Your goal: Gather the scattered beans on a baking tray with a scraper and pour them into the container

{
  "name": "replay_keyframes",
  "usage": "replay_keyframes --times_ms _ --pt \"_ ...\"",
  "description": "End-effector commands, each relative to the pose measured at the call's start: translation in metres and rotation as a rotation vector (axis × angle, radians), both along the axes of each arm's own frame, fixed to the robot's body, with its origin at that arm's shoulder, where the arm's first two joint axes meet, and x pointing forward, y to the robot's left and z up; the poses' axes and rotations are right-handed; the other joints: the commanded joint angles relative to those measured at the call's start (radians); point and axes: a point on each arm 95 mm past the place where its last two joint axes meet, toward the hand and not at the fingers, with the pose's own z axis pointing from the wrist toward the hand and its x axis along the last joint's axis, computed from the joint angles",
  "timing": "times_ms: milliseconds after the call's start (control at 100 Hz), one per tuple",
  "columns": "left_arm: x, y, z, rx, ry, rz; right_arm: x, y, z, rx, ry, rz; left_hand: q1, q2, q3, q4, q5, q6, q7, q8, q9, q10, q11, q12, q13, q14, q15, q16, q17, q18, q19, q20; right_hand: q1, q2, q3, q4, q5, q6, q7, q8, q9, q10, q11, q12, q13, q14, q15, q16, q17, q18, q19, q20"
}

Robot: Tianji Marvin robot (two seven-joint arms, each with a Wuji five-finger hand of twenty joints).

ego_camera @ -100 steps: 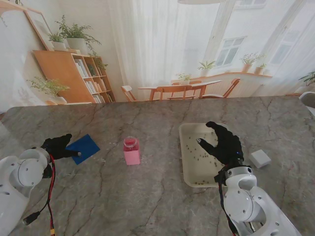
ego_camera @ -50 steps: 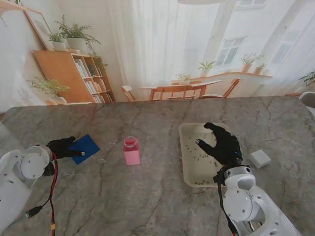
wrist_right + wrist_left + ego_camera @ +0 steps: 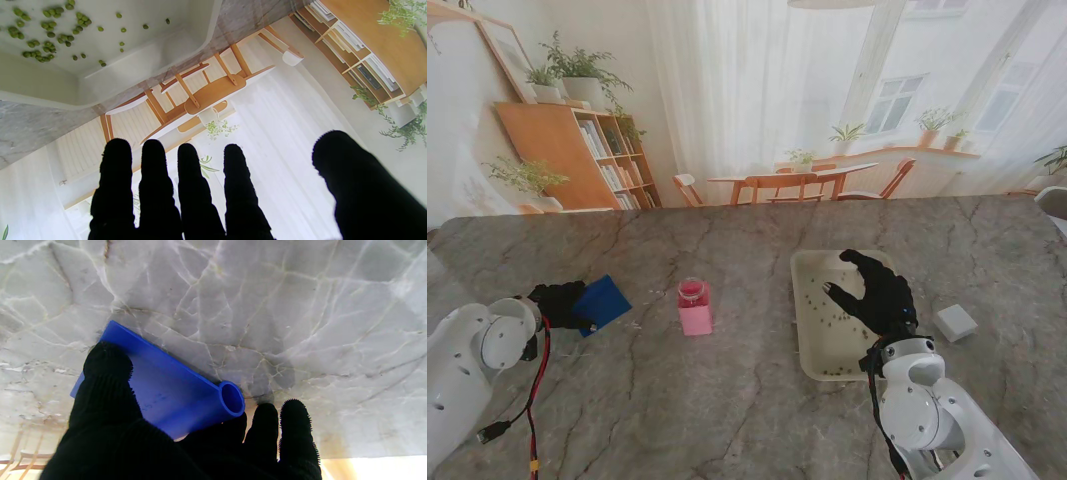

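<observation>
A blue scraper [image 3: 609, 298] [image 3: 166, 396] with a tube handle lies on the marble at the left. My left hand [image 3: 560, 302] [image 3: 110, 426] is starting to close on it, the thumb on the blade and the fingers curled by the handle end. The white baking tray [image 3: 810, 345] [image 3: 110, 71] sits at the right with green beans [image 3: 832, 318] [image 3: 43, 43] scattered in it. My right hand [image 3: 879, 293] [image 3: 190, 190] hovers over the tray's right side, open, fingers straight and apart, holding nothing. A pink container [image 3: 694, 307] with an open top stands between scraper and tray.
A small white block [image 3: 955, 322] lies on the table to the right of the tray. Red and black cables [image 3: 532, 400] hang from my left arm. The marble table's far edge [image 3: 747, 207] runs before a printed room backdrop.
My left hand has come down onto the scraper and is still open over its near edge; the scraper has shifted slightly. My right hand has edged a little farther over the tray.
</observation>
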Motion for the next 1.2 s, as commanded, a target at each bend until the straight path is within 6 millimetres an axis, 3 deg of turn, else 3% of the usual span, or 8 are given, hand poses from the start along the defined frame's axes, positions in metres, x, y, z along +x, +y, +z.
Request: replay_keyframes --times_ms 0,170,310,490,690,830,1020,1190 --pt "-0.011 0.001 -0.021 0.005 0.056 0.029 0.0 0.001 -0.002 0.002 0.014 0.01 0.055 -0.026 0.03 0.052 0.0 0.101 0.03 -0.011 0.068 0.041 0.046 0.047 0.063 0.048 0.097 0.053 -0.016 0.053 0.085 0.055 -0.002 0.027 -0.023 0.033 0.013 -0.017 0.007 -0.023 0.003 -0.019 -0.026 -0.002 0.005 -0.01 -0.015 0.008 0.003 -0.002 -0.012 0.009" --pt "-0.01 -0.003 -0.028 0.046 0.062 0.039 0.0 0.001 -0.002 0.002 0.015 0.009 0.102 -0.051 0.03 0.054 0.064 0.091 0.117 0.071 0.234 -0.02 0.203 0.305 0.189 0.049 0.294 0.294 0.049 0.07 0.345 0.217 -0.001 0.03 -0.027 0.034 0.015 -0.019 0.008 -0.023 0.005 -0.02 -0.027 -0.002 0.007 -0.009 -0.016 0.009 0.005 0.001 -0.014 0.009" --pt "-0.009 -0.008 -0.033 0.077 0.073 0.069 -0.001 0.0 -0.002 0.004 0.015 0.006 0.15 -0.066 0.034 0.053 0.214 0.024 0.216 0.193 0.303 -0.109 0.436 0.577 0.313 -0.014 0.471 0.494 0.171 0.068 0.472 0.33 0.0 0.029 -0.028 0.034 0.025 -0.023 0.012 -0.023 0.008 -0.02 -0.027 -0.002 0.008 -0.01 -0.017 0.009 0.005 0.001 -0.016 0.009" --pt "-0.007 -0.007 -0.041 0.064 0.059 0.074 -0.002 -0.001 -0.002 0.005 0.017 0.001 0.266 -0.085 0.038 0.054 0.33 -0.158 0.424 0.494 0.345 -0.276 0.802 0.799 0.397 -0.142 0.687 0.667 0.257 0.038 0.534 0.364 0.0 0.03 -0.029 0.034 0.035 -0.025 0.016 -0.024 0.01 -0.02 -0.029 -0.003 0.01 -0.011 -0.018 0.009 0.006 0.001 -0.017 0.01" --pt "-0.004 -0.009 -0.045 0.058 0.031 0.08 -0.003 -0.002 -0.002 0.005 0.018 -0.008 0.427 -0.18 0.051 0.04 0.297 -0.279 0.925 0.932 0.409 -0.376 1.013 0.951 0.423 -0.187 0.819 0.703 0.268 0.044 0.574 0.379 0.0 0.032 -0.031 0.035 0.04 -0.027 0.019 -0.025 0.01 -0.021 -0.03 -0.003 0.009 -0.011 -0.019 0.01 0.006 0.001 -0.017 0.011" --pt "-0.002 -0.01 -0.043 0.063 -0.005 0.081 -0.003 -0.003 -0.002 0.007 0.021 -0.012 0.464 -0.148 0.04 0.039 0.327 -0.34 1.251 1.031 0.406 -0.4 1.043 0.909 0.397 -0.148 0.817 0.685 0.235 0.041 0.575 0.376 0.0 0.032 -0.031 0.035 0.049 -0.031 0.023 -0.025 0.011 -0.021 -0.031 -0.003 0.01 -0.012 -0.019 0.01 0.006 0.001 -0.017 0.012" --pt "-0.002 -0.011 -0.032 0.049 -0.082 0.069 -0.004 -0.004 -0.001 0.009 0.02 -0.019 0.468 -0.155 0.121 0.031 0.306 -0.332 1.316 1.149 0.36 -0.389 0.987 0.853 0.34 -0.12 0.746 0.643 0.237 0.017 0.576 0.365 0.0 0.034 -0.033 0.035 0.055 -0.034 0.026 -0.026 0.011 -0.019 -0.032 -0.003 0.008 -0.012 -0.02 0.01 0.006 0.001 -0.018 0.012" --pt "-0.002 -0.013 -0.018 0.017 -0.167 0.072 -0.005 -0.005 -0.001 0.012 0.016 -0.026 0.469 -0.129 0.177 0.004 0.244 -0.24 1.334 1.149 0.349 -0.322 0.687 0.76 0.351 -0.105 0.545 0.469 0.388 -0.068 0.548 0.305 -0.001 0.037 -0.035 0.035 0.063 -0.033 0.031 -0.026 0.012 -0.02 -0.033 -0.003 0.008 -0.011 -0.02 0.01 0.005 0.0 -0.019 0.012"
